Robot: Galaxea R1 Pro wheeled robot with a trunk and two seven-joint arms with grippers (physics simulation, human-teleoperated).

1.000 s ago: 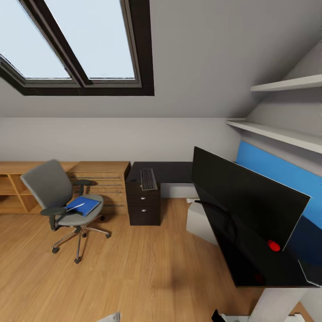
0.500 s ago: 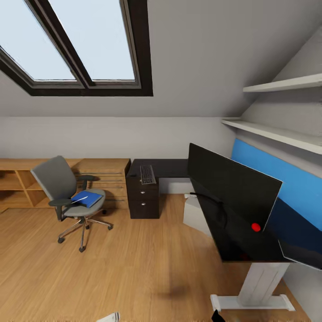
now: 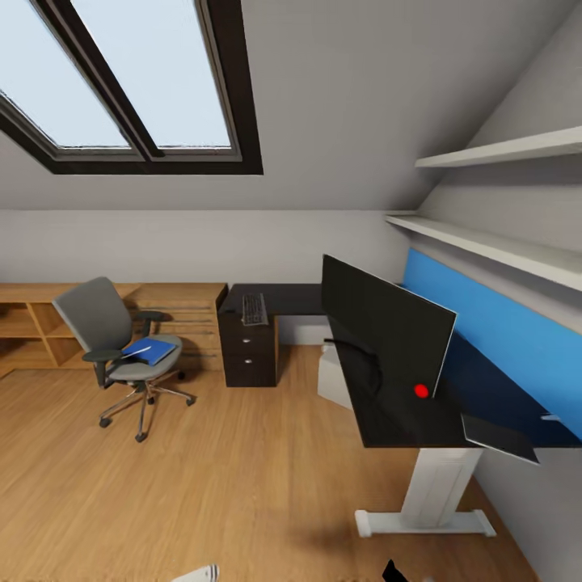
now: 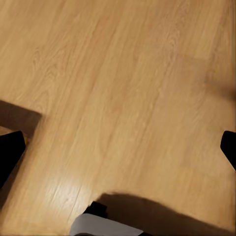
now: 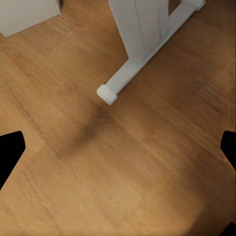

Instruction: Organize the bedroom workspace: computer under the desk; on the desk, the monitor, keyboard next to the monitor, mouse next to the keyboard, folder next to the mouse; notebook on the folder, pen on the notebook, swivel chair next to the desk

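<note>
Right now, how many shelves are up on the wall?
2. The upper shelf and the lower shelf are both on the wall above the desk and the blue panel. More may be hidden past the picture's edge.

Folder (image 3: 150, 351) on swivel chair (image 3: 113, 339), left of desk (image 3: 388, 404).

The desk (image 3: 404, 420) carries the monitor (image 3: 384, 327); the keyboard (image 3: 254, 308) lies at its far end.
</note>
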